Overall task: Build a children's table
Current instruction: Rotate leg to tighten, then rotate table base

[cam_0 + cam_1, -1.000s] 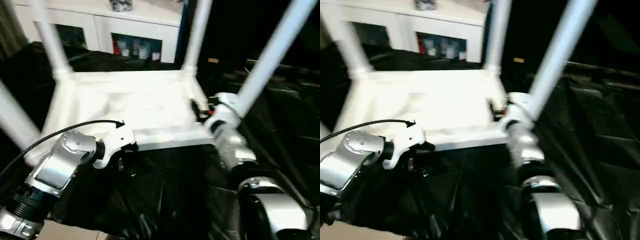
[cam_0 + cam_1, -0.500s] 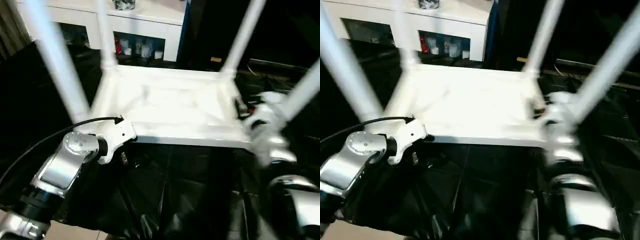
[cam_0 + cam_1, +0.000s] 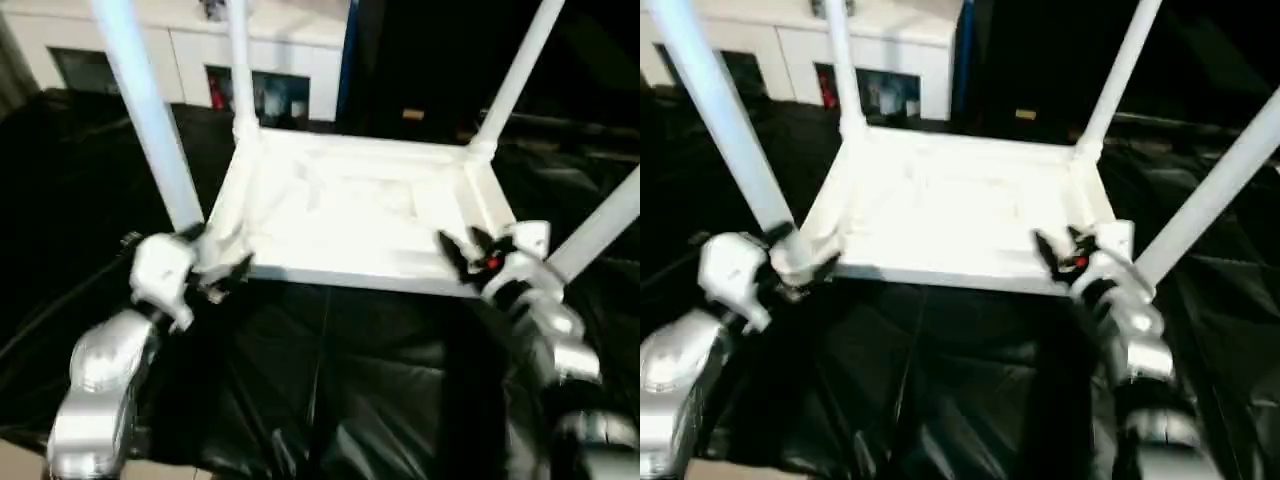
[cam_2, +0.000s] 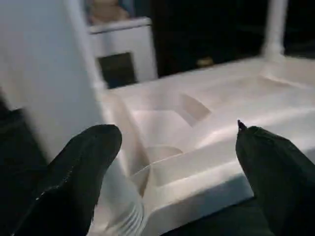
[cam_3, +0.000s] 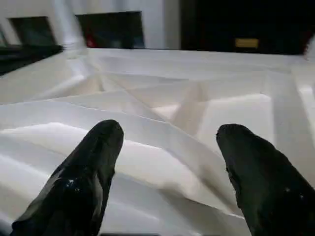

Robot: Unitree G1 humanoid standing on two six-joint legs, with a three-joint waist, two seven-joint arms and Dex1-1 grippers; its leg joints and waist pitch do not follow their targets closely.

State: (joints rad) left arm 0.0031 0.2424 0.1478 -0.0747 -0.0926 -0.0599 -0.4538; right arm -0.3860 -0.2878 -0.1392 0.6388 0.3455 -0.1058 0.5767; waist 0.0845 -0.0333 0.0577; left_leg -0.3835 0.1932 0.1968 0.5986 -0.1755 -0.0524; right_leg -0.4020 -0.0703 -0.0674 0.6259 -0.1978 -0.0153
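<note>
White plastic filled my screens: the children's table (image 3: 350,215) lay upside down on a black sheet (image 3: 330,400), ribbed underside up, with four tube legs (image 3: 150,125) rising from its corners, a white cabinet (image 3: 190,55) behind it. On the left, I had my left gripper (image 3: 222,272) at the near left corner beside the leg there, fingers (image 4: 78,177) spread wide and holding nothing. Over on the right, my right gripper (image 3: 462,250) sat above the near right edge, its fingers (image 5: 83,172) also apart and empty.
</note>
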